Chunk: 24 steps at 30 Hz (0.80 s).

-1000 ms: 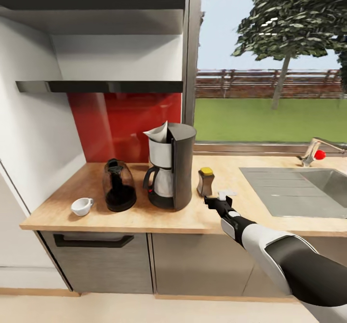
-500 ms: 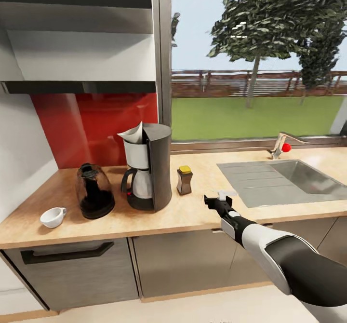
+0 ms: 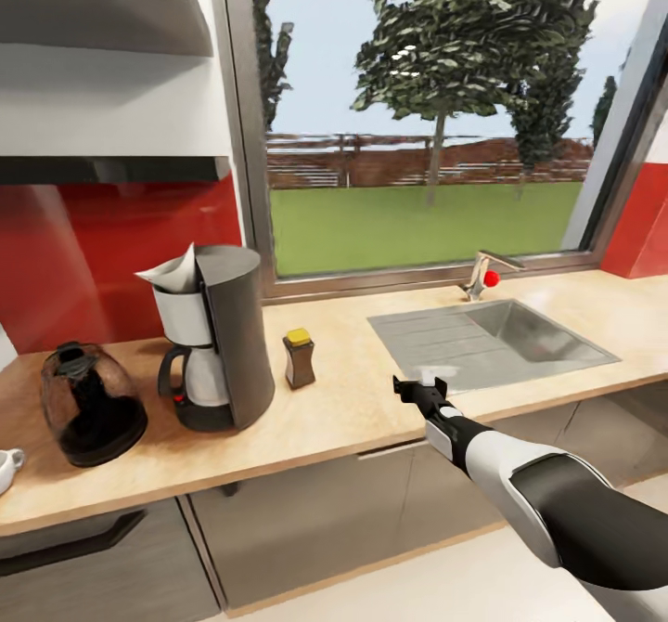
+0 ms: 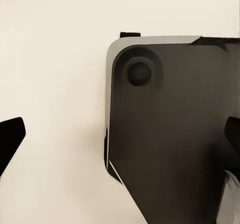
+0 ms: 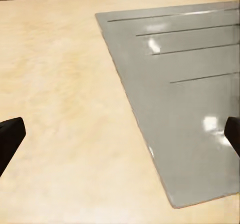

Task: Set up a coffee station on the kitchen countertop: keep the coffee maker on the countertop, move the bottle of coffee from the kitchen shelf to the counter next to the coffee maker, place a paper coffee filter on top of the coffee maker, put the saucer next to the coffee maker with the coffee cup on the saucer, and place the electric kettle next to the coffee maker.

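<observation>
The wooden countertop (image 3: 353,408) ran along the wall under a big window, and the steel sink (image 3: 492,339) was set into it toward its right end. The coffee maker (image 3: 215,348) stood upright near the back edge, toward the left end, with a white paper coffee filter (image 3: 172,274) sticking out of its top. The dark electric kettle (image 3: 88,404) stood just beside it, closer to the left end. A white coffee cup (image 3: 6,469) peeked in at the far left end, near the front edge. The little bottle of coffee (image 3: 299,358) with a yellow lid stood upright on the other side of the coffee maker, between it and the sink.

The right gripper (image 3: 419,387) reached out over the front edge, by the sink's near left corner. In the right wrist view its two fingertips (image 5: 10,139) were far apart, holding nothing. The left gripper (image 4: 120,141) was spread wide too, and it hung over the pale floor and the robot's dark base (image 4: 175,134).
</observation>
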{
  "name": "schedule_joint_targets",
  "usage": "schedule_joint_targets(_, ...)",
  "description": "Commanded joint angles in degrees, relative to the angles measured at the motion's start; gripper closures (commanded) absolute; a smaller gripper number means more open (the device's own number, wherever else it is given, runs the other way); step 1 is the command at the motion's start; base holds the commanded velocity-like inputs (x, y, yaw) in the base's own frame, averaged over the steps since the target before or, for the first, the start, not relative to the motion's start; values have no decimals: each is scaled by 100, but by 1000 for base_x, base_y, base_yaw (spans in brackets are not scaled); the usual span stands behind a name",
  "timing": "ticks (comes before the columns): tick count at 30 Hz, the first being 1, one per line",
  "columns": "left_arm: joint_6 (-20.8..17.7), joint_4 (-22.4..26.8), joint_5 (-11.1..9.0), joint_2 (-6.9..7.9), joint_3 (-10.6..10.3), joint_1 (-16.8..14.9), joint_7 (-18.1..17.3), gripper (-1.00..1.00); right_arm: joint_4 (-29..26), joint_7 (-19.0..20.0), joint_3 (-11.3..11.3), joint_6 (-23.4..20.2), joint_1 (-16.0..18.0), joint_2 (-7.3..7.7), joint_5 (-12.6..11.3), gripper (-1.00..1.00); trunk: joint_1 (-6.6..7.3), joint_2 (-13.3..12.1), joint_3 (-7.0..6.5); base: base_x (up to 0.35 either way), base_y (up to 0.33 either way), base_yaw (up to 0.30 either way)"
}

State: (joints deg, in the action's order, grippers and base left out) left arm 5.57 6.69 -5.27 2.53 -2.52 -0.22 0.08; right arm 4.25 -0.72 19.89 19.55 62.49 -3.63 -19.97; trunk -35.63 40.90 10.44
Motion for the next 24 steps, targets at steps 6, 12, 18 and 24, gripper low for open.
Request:
schedule_joint_targets(6, 22, -1, -57, 1, -29, -3, 1, -100, 24, -7, 50, 31, 9, -7, -33, -100, -3, 7, 9, 91, -92, -287)
schedule_joint_targets(12, 23, -1, -57, 1, -29, -2, 2, -100, 24, -7, 49, 31, 12, -7, -33, -100, -3, 7, 9, 5, -6, -287)
schedule_joint_targets(18, 23, -1, -58, 1, -29, 0, 1, -100, 24, -7, 46, 31, 11, -7, -33, -100, -3, 7, 9, 0, 0, -287)
schedule_joint_targets(24, 24, -1, -56, 1, -29, -3, 1, -100, 24, -7, 48, 31, 11, -7, -33, -100, -3, 7, 9, 0, 0, -287)
